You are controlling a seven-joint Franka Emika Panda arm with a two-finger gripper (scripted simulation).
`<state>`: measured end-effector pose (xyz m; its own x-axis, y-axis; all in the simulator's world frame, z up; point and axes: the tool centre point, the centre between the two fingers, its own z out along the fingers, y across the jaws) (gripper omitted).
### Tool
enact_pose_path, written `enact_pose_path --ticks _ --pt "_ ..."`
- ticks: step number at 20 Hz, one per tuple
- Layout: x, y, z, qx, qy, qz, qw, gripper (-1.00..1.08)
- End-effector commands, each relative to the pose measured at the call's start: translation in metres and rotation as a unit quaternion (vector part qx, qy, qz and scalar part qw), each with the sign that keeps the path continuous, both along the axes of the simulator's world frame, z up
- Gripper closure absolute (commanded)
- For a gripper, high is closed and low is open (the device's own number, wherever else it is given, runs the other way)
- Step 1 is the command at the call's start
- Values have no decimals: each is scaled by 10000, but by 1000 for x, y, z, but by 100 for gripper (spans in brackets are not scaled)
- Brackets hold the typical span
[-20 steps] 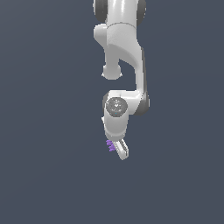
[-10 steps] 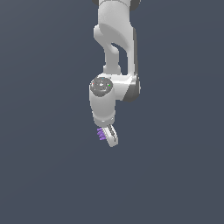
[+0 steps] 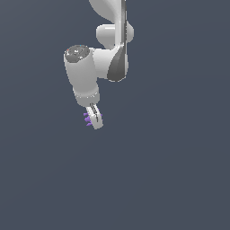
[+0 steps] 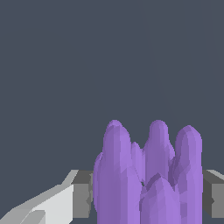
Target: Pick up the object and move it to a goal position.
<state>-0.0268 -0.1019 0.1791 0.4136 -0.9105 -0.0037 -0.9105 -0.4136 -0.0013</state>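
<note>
Open slate-grey space on every side of the gripper (image 3: pixel 94 118): below it and toward both the exterior view's left and right. The only bulk near it is the arm's own wrist (image 3: pixel 83 74) and upper links, directly above. The purple object (image 4: pixel 148 175) fills the gap between the grey pads (image 4: pixel 82 192), so no slack there.

Inventory: one white robot arm (image 3: pixel 101 58); one end effector (image 3: pixel 94 119), with two grey finger pads visible in the wrist view, one pad (image 4: pixel 83 194) on each side of the item; one purple object (image 4: pixel 148 175) made up of several rounded upright bars.
</note>
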Motion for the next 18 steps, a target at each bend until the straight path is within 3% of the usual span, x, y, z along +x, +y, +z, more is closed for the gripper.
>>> enact_pose_path --ticks 1,10,18 --pt "-15 -18 20 3 0 1 10000 108" --pt "-57 -76 82 -2 0 -1 10000 108" --pt "-74 -102 111 -16 -1 1 10000 108"
